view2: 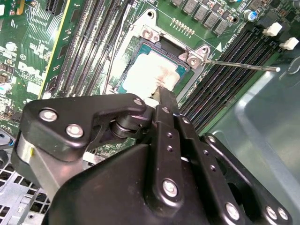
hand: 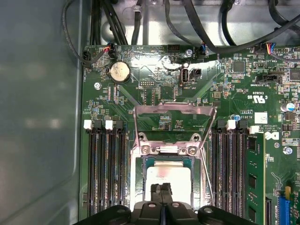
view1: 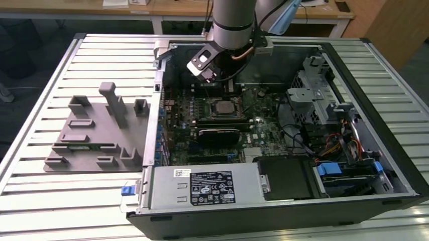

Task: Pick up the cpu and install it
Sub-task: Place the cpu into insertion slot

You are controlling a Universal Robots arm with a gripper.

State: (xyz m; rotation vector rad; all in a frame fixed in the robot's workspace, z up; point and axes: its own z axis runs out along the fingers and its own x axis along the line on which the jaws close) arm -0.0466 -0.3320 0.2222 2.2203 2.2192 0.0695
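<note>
The cpu (hand: 168,174), a flat square chip with a silver-grey top, lies in the socket on the motherboard (view1: 261,133) inside the open computer case. Its top (view2: 145,75) carries a pale smear. My gripper (hand: 162,193) hovers right over the chip's near edge, with its black fingertips (view2: 165,96) pressed together and nothing between them. The socket's metal load plate (hand: 173,108) is swung up and its thin lever (view2: 243,65) sticks out to the side. In the exterior view the gripper (view1: 209,78) hangs just behind the socket and the cpu (view1: 224,106).
Memory slots (hand: 105,168) flank the socket on both sides. Black cables (hand: 197,28) and the case wall (hand: 37,117) lie close by. A grey plastic fixture (view1: 94,130) stands on the slatted table at the exterior view's left. A power supply (view1: 201,188) and a drive cage (view1: 315,95) crowd the case.
</note>
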